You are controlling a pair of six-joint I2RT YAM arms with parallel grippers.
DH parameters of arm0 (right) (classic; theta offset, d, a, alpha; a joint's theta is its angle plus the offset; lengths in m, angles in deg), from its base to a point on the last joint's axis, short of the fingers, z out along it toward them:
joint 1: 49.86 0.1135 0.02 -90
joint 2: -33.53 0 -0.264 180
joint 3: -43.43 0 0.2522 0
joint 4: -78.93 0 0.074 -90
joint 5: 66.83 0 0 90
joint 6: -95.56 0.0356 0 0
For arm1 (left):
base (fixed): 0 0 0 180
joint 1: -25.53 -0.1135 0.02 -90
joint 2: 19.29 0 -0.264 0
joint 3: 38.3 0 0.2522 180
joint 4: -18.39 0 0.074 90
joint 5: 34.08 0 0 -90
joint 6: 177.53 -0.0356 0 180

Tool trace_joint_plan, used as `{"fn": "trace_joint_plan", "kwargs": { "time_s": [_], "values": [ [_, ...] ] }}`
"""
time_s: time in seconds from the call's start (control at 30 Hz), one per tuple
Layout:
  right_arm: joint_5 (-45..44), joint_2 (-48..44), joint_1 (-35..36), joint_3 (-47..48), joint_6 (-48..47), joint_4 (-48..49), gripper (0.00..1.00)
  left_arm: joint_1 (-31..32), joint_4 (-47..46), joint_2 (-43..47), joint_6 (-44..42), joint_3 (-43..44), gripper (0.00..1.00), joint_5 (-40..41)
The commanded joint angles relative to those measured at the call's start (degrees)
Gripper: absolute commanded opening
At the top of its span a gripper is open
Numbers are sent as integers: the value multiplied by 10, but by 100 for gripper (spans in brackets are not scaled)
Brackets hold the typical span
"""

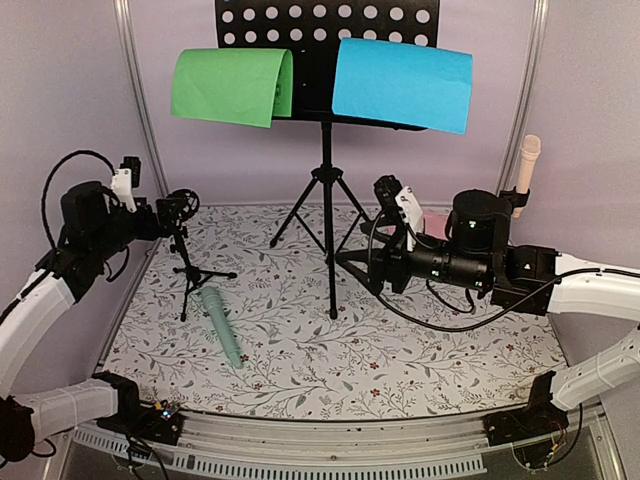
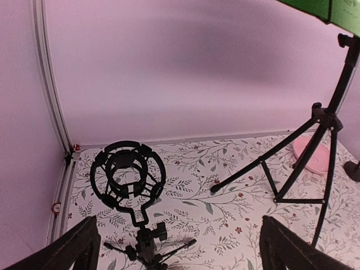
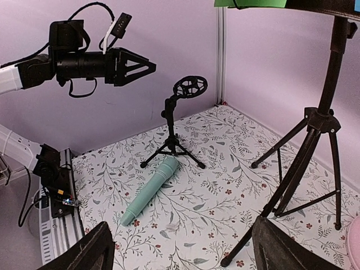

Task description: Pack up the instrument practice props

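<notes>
1. We see the mint microphone (image 1: 222, 340) lying on its side on the floral mat (image 1: 400, 360), just beside the feet of the left mic support (image 1: 185, 262); that support stands upright on its small tripod, ring mount on top.
2. The music rack (image 1: 326, 30) stands at the back on its tripod legs (image 1: 325, 215); the green sheet (image 1: 230, 87) drapes over its left half, the blue sheet (image 1: 402, 83) over its right.
3. The pink microphone (image 1: 526, 170) stands upright at the far right behind the right arm; we cannot tell what bears it.
4. The left gripper (image 3: 140, 67) hovers beside the left support; its jaws are spread wide and grasp nothing.
5. The right gripper (image 3: 183, 239) hangs near the rack's legs; its jaws are wide apart and empty.
6. The pink plate (image 2: 312, 154) lies on the mat near a rack leg.
</notes>
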Motion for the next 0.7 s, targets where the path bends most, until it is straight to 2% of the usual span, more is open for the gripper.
{"fn": "trace_joint_plan", "kwargs": {
  "time_s": [0.0, 0.07, 0.13, 0.17, 0.23, 0.33, 0.47, 0.67],
  "values": [
    [-26, -19, -3, -22, 12, -3, 87, 16, 79, 40, 63, 21, 99, 15],
    [-36, -22, -3, -26, 18, -5, 87, 22, 108, 57, 85, 28, 99, 26],
    [-54, -23, -9, -23, 37, -14, 96, 23, 150, 71, 128, 32, 99, 52],
    [-40, -20, -23, -16, 58, -25, 98, 24, 172, 73, 155, 37, 99, 67],
    [10, -12, -72, 7, 113, -57, 100, 23, 222, 70, 192, 51, 99, 73],
    [10, -19, -105, 21, 152, -86, 100, 23, 269, 67, 230, 61, 99, 59],
    [-30, -60, -135, 3, 125, -100, 99, 23, 293, 84, 241, 40, 99, 52],
    [-41, -85, -246, 37, 127, -180, 99, 24, 302, 127, 232, 24, 99, 71]
  ]
}}
